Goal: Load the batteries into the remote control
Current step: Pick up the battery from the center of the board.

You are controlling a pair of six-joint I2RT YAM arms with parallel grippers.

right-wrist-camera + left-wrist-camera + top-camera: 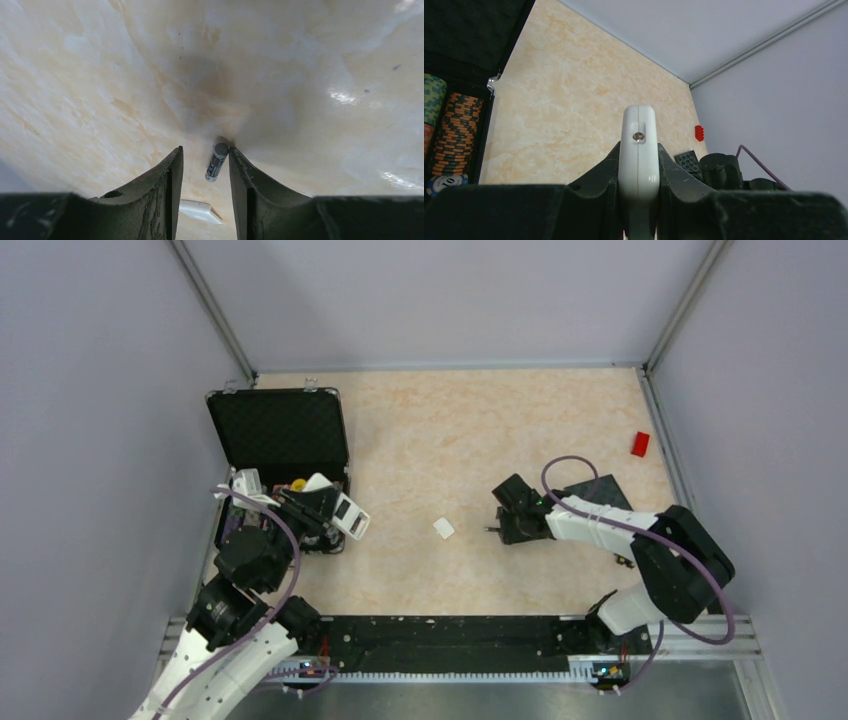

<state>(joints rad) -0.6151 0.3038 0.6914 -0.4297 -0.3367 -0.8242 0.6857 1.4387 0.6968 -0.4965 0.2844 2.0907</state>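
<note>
The remote control (639, 120) is a white handset seen edge-on, standing up between the fingers of my left gripper (638, 146), which is shut on it. From above, the remote control (345, 512) is held over the front right corner of the black case. One battery (216, 162), a slim dark cylinder with a printed label, lies on the table between the fingers of my right gripper (205, 150). This gripper is open, and the battery's far end is close against the right finger (240, 170). My right gripper (497, 530) is low over the table, right of centre.
A small white square cover piece (444, 528) lies mid-table, just beyond my right gripper. The open black case (280, 430) at the left holds stacks of colourful chips (454, 130). A red block (640, 444) sits far right. A black studded plate (600, 490) lies under the right arm.
</note>
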